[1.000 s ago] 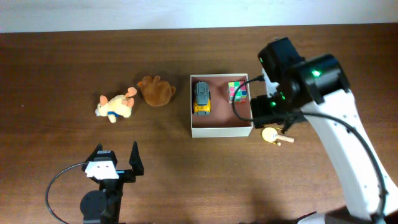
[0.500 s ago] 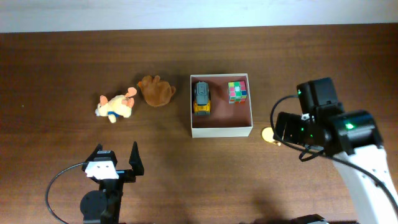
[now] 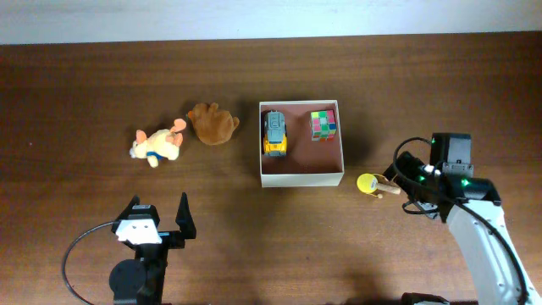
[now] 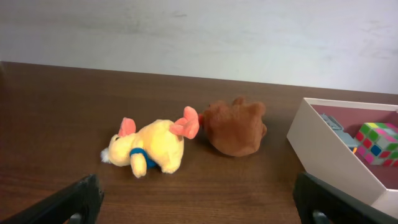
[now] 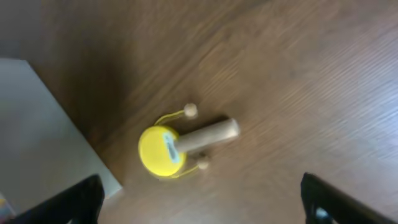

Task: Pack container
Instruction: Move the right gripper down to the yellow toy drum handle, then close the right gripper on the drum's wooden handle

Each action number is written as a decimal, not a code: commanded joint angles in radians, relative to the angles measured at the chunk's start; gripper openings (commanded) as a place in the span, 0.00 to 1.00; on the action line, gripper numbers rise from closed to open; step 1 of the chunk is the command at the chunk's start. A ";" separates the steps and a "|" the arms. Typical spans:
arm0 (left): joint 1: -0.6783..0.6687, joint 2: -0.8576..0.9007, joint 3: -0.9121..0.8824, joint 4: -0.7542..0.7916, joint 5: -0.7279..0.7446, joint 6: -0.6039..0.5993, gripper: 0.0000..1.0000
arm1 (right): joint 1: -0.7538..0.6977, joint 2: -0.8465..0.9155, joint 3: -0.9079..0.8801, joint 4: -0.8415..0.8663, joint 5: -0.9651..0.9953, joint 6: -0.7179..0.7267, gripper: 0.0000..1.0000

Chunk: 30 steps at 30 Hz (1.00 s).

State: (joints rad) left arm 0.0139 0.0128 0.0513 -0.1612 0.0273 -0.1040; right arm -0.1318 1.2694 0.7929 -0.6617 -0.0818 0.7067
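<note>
The container [image 3: 301,178], a white-walled box with a pinkish-brown inside, sits mid-table. It holds a yellow-grey toy truck [image 3: 275,134] and a colourful puzzle cube [image 3: 323,124]. A yellow toy drum with a wooden handle [image 3: 369,184] lies just right of the box, and it also shows in the right wrist view [image 5: 163,151]. My right gripper [image 3: 405,180] is open and empty, just right of the drum [image 5: 202,208]. My left gripper [image 3: 157,222] is open and empty near the front edge [image 4: 199,202]. The box wall [image 4: 329,155] and the cube [image 4: 378,142] show in the left wrist view.
A yellow plush animal [image 3: 158,146] and a brown plush [image 3: 212,124] lie left of the box, touching each other in the left wrist view, the yellow one [image 4: 152,146] left of the brown one [image 4: 235,127]. The box's white wall [image 5: 37,118] fills the left of the right wrist view.
My right arm has pulled back from over the box's right side toward the front right, empty. The drum, partly hidden under it just before, now shows. The left arm has not moved.
</note>
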 commanded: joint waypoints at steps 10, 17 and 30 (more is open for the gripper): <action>0.004 -0.008 -0.005 0.000 0.011 0.016 1.00 | -0.004 0.204 -0.069 0.251 -0.050 0.324 0.92; 0.004 -0.008 -0.005 0.000 0.011 0.016 1.00 | -0.004 0.322 -0.069 0.323 -0.056 0.364 0.87; 0.004 -0.008 -0.005 0.000 0.011 0.016 1.00 | -0.004 0.373 -0.069 0.346 -0.121 0.476 0.52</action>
State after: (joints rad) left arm 0.0139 0.0128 0.0513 -0.1612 0.0273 -0.1040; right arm -0.1318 1.6039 0.7498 -0.2905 -0.1802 1.1633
